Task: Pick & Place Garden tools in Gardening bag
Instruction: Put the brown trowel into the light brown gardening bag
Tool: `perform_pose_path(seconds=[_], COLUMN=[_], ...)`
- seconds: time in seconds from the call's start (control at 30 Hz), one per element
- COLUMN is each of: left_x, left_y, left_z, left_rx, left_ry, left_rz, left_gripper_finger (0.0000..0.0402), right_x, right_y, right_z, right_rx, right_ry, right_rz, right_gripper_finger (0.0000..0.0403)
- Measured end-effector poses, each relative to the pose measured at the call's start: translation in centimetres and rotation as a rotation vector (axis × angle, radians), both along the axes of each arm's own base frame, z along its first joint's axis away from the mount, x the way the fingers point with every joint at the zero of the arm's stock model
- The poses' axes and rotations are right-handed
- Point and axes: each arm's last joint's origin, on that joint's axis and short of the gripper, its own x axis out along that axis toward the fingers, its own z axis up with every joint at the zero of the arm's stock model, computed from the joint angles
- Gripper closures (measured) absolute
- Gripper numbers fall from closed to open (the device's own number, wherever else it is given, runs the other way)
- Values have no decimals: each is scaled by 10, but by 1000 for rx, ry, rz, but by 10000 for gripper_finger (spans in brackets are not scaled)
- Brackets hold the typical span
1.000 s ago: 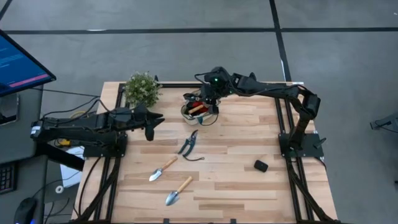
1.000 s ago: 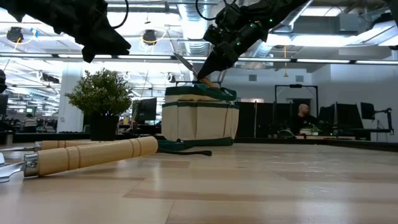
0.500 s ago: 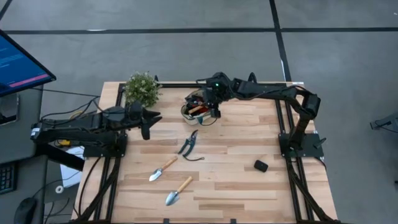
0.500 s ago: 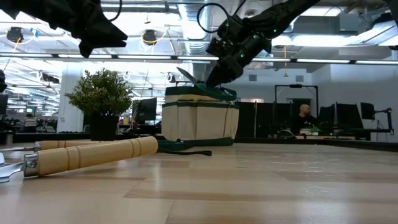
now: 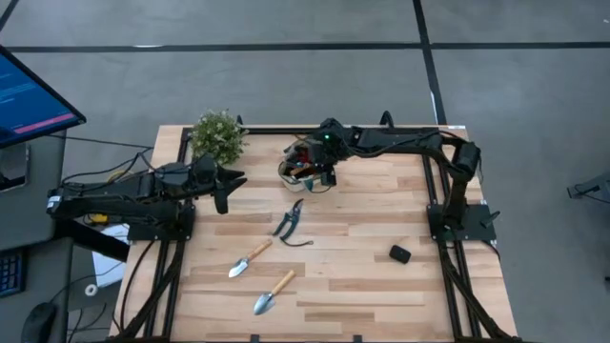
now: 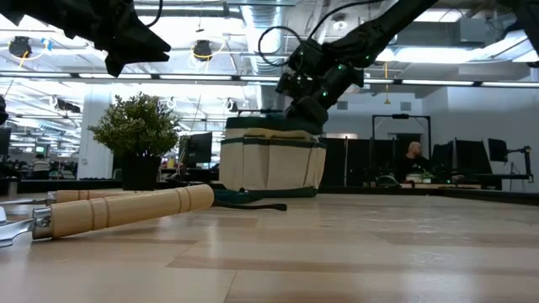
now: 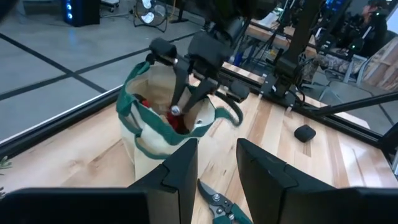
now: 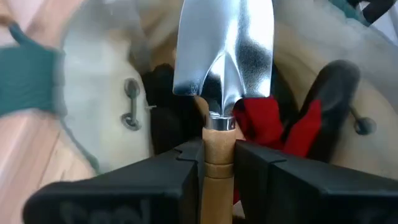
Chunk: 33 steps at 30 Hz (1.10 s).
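Observation:
The beige gardening bag [image 5: 303,164] with green trim stands at the table's far middle; it also shows in the low view [image 6: 271,160] and the left wrist view [image 7: 155,124]. Red gloves [image 8: 267,121] lie inside it. My right gripper [image 5: 322,171] is over the bag's mouth, shut on a wooden-handled trowel [image 8: 224,43]. My left gripper [image 5: 221,191] hangs open and empty left of the bag. The pruning shears [image 5: 289,222] and two trowels [image 5: 250,257] [image 5: 274,292] lie flat on the table. My right gripper pinches the trowel's wooden handle [image 8: 217,134] between its two fingers, just behind the metal collar. The fingers slant down from the table's right and lie along the handle. The silver blade points ahead of the fingers, down into the bag's mouth above the red gloves.
A bushy green plant [image 5: 217,135] stands at the far left corner, near my left arm. A small black lump [image 5: 399,253] lies at the right. A trowel's handle [image 6: 126,206] lies close in the low view. A monitor [image 5: 29,95] stands off the table's left.
My right gripper has gone down toward the bag with the trowel; the blade, which stuck up above the rim, is now inside the bag's mouth. My left gripper has drawn back a little toward the table's left edge, still open.

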Motion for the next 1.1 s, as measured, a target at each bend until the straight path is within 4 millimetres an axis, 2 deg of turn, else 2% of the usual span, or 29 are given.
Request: perform_pose_path(seconds=[0.4, 0.8, 0.9, 1.1], left_x=[0, 0, 0, 0], left_y=[0, 0, 0, 0], left_z=[0, 0, 0, -1], left_rx=[14, 42, 43, 60], left_ry=[5, 19, 20, 31], left_rz=[-1, -3, -3, -4], left_gripper_finger=[290, 290, 290, 290], right_x=[7, 29, 29, 26], right_y=[4, 1, 1, 2], right_z=[0, 56, 57, 46], right_rx=[-2, -72, -72, -46], right_ry=[-22, -186, -187, -128], right_rz=[9, 23, 23, 22], right_gripper_finger=[351, 351, 351, 351])
